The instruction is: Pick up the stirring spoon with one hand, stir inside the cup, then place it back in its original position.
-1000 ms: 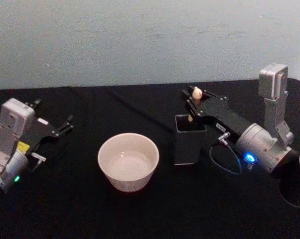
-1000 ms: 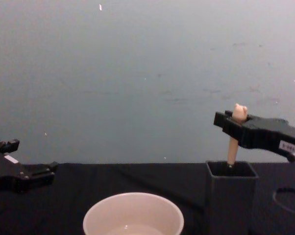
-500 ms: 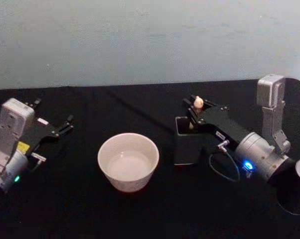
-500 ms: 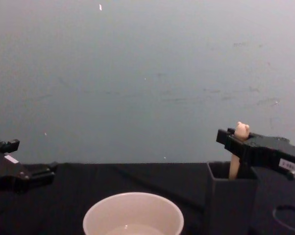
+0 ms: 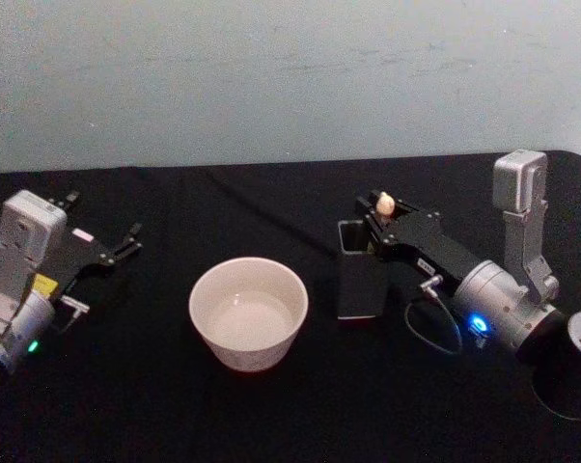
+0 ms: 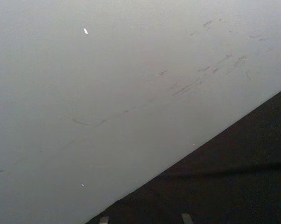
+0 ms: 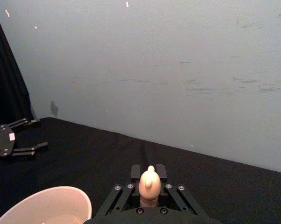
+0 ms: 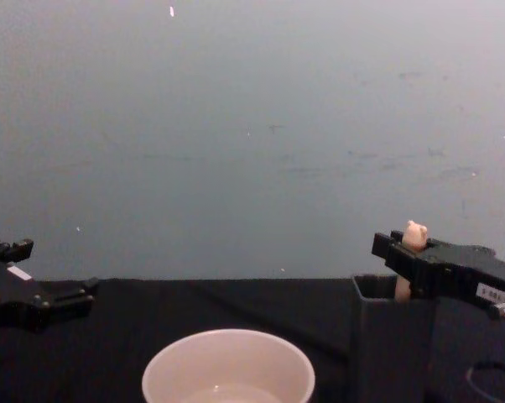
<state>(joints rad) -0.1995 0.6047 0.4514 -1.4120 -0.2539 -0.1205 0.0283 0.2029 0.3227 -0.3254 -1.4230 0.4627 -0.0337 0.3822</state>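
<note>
Apparently at one end of the task, the stirring spoon (image 5: 385,204) is gripped by its cream handle in the closed fingers of the right gripper (image 5: 381,222), with its lower part sunk inside the dark grey holder (image 5: 359,282) and only the bear-head top standing clear. Whether the spoon is being drawn out or set back cannot be told from this moment alone; if drawn out, a straight lift clear of the thin walls is called for before a carry across to the cup (image 5: 248,312), which stands just beside the holder on the black desk (image 5: 223,415). The left gripper (image 5: 120,248) is parked well apart at the desk's left side, its fingers spread and empty. From the chest view, the spoon's depth in the holder (image 8: 392,344) is shown side-on, while the right wrist view shows the bear head (image 7: 149,181) seated squarely between the fingers (image 7: 116,201).
</note>
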